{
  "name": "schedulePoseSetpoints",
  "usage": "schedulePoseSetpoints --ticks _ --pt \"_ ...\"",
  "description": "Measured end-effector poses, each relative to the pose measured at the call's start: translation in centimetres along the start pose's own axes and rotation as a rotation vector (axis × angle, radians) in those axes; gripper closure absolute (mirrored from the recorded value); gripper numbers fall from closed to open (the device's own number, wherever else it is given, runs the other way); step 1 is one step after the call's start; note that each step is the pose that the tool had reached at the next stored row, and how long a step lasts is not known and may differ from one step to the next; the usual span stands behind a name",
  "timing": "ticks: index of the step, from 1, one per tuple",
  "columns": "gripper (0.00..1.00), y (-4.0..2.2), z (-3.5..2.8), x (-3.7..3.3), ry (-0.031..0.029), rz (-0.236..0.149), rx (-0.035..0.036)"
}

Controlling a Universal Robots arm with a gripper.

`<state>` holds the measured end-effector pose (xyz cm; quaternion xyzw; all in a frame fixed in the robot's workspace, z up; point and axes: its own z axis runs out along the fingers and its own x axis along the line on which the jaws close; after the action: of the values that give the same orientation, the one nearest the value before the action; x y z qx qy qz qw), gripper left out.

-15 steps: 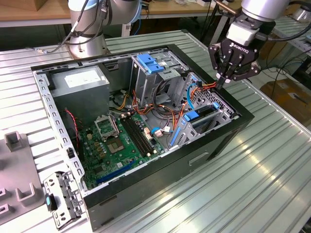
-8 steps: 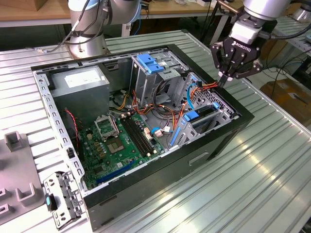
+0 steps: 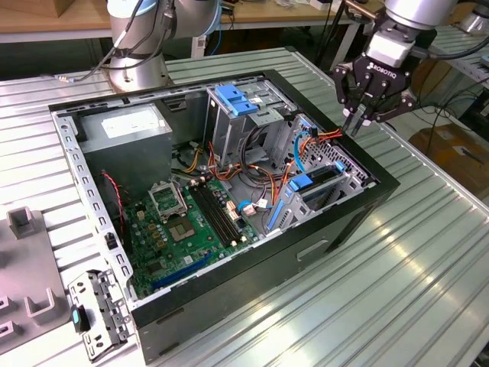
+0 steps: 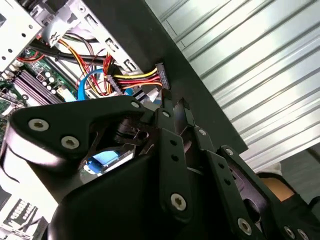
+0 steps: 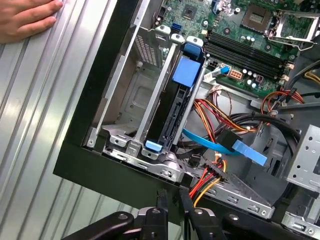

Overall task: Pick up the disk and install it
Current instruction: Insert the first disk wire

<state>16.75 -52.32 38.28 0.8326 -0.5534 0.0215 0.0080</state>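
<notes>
My black linkages sit nearest the lens in both wrist views. My gripper [image 5: 172,199] hangs over the case [image 5: 100,167] edge, jaws nearly together and holding nothing. The disk [image 5: 179,100] stands on edge in its bay. Insertion appears complete, though the power connector [image 5: 218,175] looks unplugged.

Open computer case [image 3: 306,252] with motherboard [image 3: 191,222] on ribbed table [image 3: 428,290]

The disk [image 5: 175,110] stands on edge in the drive bay [image 5: 150,105], its broad faces hidden by the bay's metal walls; just a dark edge and blue plastic show. A hand [image 5: 25,20] on the ribbed table [image 5: 45,115] is cut off by the first wrist view's frame.
</notes>
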Motion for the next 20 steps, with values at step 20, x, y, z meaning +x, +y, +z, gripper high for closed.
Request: schedulePoseSetpoints --ticks 20 --pt "0.69 -0.03 0.74 -0.03 -0.0047 -0.444 0.0198"
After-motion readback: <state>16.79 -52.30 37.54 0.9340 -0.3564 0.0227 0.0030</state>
